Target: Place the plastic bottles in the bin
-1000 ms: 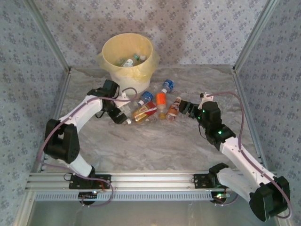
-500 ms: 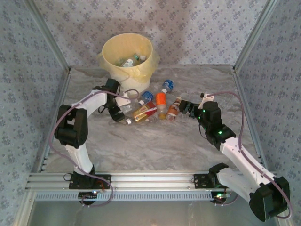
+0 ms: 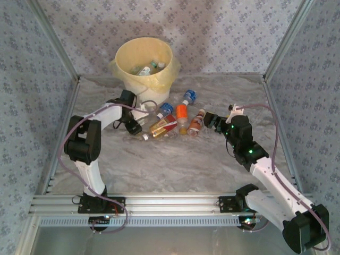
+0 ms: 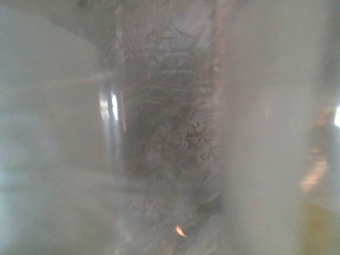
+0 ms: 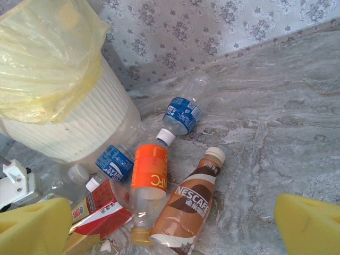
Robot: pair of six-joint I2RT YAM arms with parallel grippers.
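Several plastic bottles lie in a pile in front of the cream bin (image 3: 144, 79). Among them are an orange-labelled one (image 3: 181, 112) (image 5: 150, 180), a brown Nescafe one (image 3: 196, 123) (image 5: 188, 212) and a red-and-gold one (image 3: 162, 126) (image 5: 103, 212). Two blue-labelled ones (image 5: 180, 114) (image 5: 113, 162) lie nearer the bin. More bottles lie inside the bin (image 3: 149, 68). My left gripper (image 3: 133, 125) is down at the pile's left end over a clear bottle (image 3: 142, 122), which blurs the left wrist view (image 4: 159, 133); its jaws are hidden. My right gripper (image 3: 212, 121) (image 5: 172, 226) hangs open, just right of the Nescafe bottle.
The bin's yellowish bag (image 5: 48, 58) hangs over its ribbed wall (image 5: 69, 127). Patterned walls close in the back and both sides, and metal rails (image 3: 159, 204) run along the near edge. Bare marble tabletop (image 3: 175, 164) lies between the arms.
The left arm's elbow has swung inward and upright while its gripper came down over the clear bottle at the pile's left. The right gripper has barely moved.
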